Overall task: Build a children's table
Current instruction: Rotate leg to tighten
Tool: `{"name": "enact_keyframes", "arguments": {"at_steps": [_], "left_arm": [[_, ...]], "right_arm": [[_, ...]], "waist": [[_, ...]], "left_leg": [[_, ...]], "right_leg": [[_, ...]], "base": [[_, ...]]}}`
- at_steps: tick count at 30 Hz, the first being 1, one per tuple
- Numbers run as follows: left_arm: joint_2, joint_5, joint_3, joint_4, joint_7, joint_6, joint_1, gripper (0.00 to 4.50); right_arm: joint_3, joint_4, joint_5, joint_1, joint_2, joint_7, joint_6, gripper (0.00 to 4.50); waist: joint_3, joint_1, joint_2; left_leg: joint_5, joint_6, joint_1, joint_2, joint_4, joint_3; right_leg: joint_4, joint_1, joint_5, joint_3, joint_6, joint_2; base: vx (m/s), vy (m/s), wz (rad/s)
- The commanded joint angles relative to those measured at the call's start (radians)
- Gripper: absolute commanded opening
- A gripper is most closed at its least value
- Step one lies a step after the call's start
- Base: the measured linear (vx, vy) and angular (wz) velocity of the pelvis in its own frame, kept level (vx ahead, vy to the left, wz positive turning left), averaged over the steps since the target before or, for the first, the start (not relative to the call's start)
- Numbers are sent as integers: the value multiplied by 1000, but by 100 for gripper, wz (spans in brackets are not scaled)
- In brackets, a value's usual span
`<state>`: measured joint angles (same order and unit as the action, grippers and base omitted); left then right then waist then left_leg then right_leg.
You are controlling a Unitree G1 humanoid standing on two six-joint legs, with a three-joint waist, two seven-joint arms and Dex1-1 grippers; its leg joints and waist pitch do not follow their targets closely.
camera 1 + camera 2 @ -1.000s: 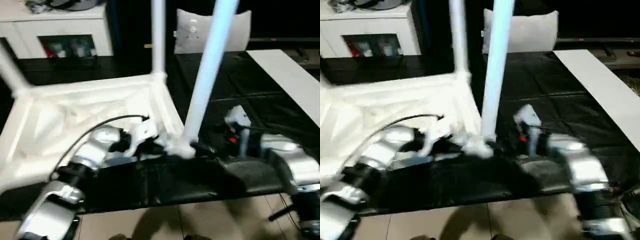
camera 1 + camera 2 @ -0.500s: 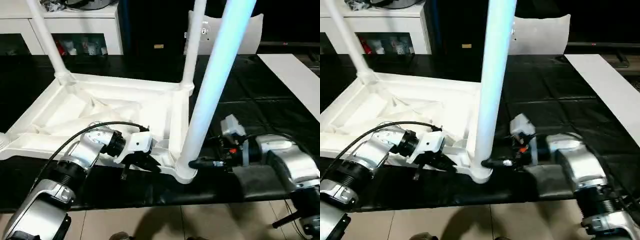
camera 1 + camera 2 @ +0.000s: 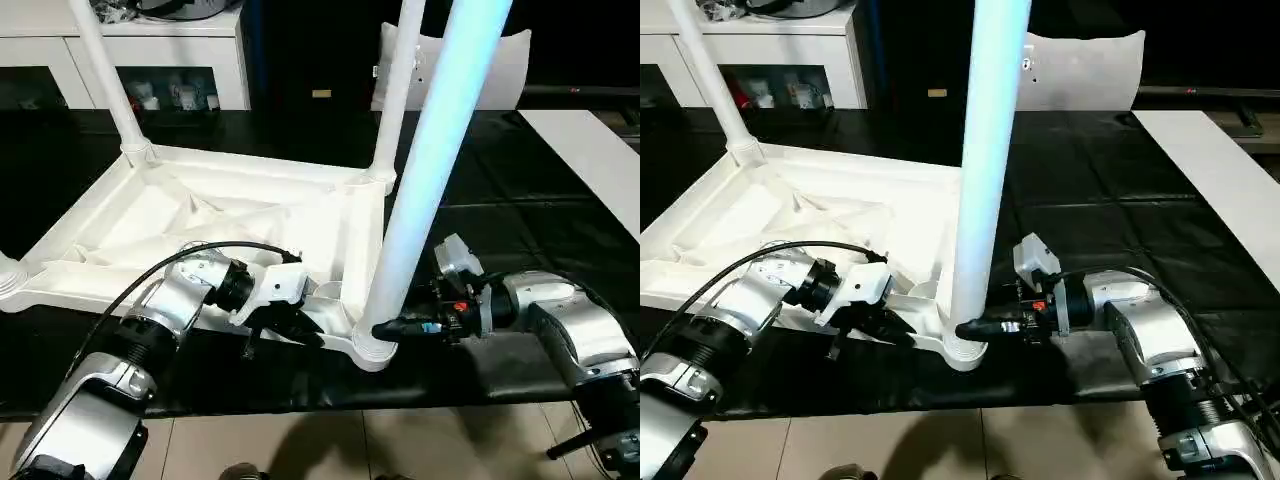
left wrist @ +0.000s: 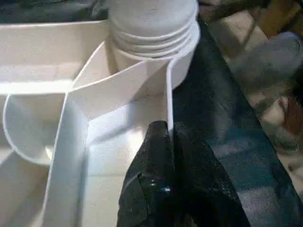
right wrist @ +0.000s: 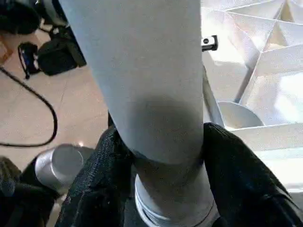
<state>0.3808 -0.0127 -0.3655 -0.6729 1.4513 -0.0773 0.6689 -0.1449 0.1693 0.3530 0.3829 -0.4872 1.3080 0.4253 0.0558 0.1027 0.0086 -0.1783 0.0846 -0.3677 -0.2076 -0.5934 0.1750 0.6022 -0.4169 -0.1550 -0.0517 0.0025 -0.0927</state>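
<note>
The children's table lies upside down on the black work surface, the ribbed underside of its top [image 3: 230, 215] facing up. Two white legs stand in the far corner sockets, one on the left [image 3: 105, 75] and one on the right [image 3: 395, 95]. A third leg [image 3: 425, 170] rises from the near right socket [image 3: 370, 345]. My right gripper [image 3: 395, 328] is shut around this leg's base, with a black finger [image 5: 236, 175] on each side. My left gripper [image 3: 290, 325] is shut on the top's thin rim wall [image 4: 169, 94] beside that socket.
A white cabinet with glass doors [image 3: 190, 50] stands at the back left. A flat white board [image 3: 590, 160] lies at the right. A white panel [image 3: 500, 65] stands behind the table. The black surface's front edge [image 3: 300, 405] runs close below both grippers, with tiled floor beyond.
The head camera has swung and steadied, so the whole picture has shifted. Both grippers keep their holds on the rim and the near leg.
</note>
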Motion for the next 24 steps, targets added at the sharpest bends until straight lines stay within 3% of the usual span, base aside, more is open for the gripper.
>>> {"name": "enact_keyframes", "arguments": {"at_steps": [1,3,4,5,6,7,11,13,14,17,20,24], "left_arm": [[-44,19,36,37,-102,78,29,0],[-65,16,49,59,-160,132,24,0],[-67,16,50,61,-165,136,24,0],[-114,18,65,92,-254,214,16,0],[-126,17,68,98,-276,231,15,0],[-159,10,75,108,-337,264,16,0],[-234,-7,106,119,-491,344,32,0],[-265,-19,119,112,-563,354,45,0],[-269,-20,121,109,-572,352,47,0],[-273,-24,120,123,-583,354,46,0],[-247,-29,111,151,-560,355,33,0],[-196,-39,117,135,-535,301,22,0]], "right_arm": [[8,-47,13,-7,50,-124,59,196],[12,-60,-26,-12,90,-231,70,196],[13,-60,-28,-11,95,-242,73,196],[45,-60,-53,2,176,-407,118,195],[52,-59,-59,6,194,-441,127,195],[75,-51,-78,20,242,-539,148,195],[115,-33,-137,46,328,-756,197,195],[122,-26,-133,53,362,-799,171,195],[118,-26,-134,52,362,-792,154,229],[123,-39,-143,42,369,-784,80,266],[151,-57,-129,37,369,-784,82,288],[146,-79,-113,16,297,-698,99,318]], "waist": [[-70,-8,-9],[-67,-15,-10],[-68,-23,-12],[-67,-30,-10],[-65,-35,-10],[-68,-53,-14],[-72,-72,-13],[-72,-77,-10],[-74,-75,-9],[-77,-71,-8],[-80,-68,-6],[-82,-60,-3]], "left_leg": [[-231,-17,9,-14,73,5],[-258,-2,11,-10,74,3],[-258,3,6,-7,76,0],[-246,12,0,-7,80,-2],[-254,12,1,-6,79,-2],[-255,18,-2,-1,76,-4],[-223,7,-3,1,72,-1],[-218,-1,-1,2,70,1],[-214,-4,0,2,69,1],[-179,-36,-2,0,66,4],[-147,-51,-4,0,64,4],[-125,-74,-3,-1,60,5]], "right_leg": [[-68,55,-317,28,-208,-37],[-78,50,-388,26,-181,-36],[-80,55,-407,25,-166,-38],[-76,57,-409,25,-153,-35],[-82,52,-421,24,-150,-34],[-84,54,-449,22,-138,-34],[-82,53,-387,25,-150,-29],[-84,51,-365,26,-157,-26],[-84,52,-352,27,-161,-28],[-75,57,-230,29,-194,-26],[-66,61,-159,29,-216,-25],[-60,63,-91,28,-241,-24]], "base": [[0,0,0],[0,0,0],[0,0,0],[0,0,0],[0,0,0],[0,0,0],[0,0,0],[0,0,0],[0,0,0],[0,0,0],[0,0,0],[0,0,0]]}}
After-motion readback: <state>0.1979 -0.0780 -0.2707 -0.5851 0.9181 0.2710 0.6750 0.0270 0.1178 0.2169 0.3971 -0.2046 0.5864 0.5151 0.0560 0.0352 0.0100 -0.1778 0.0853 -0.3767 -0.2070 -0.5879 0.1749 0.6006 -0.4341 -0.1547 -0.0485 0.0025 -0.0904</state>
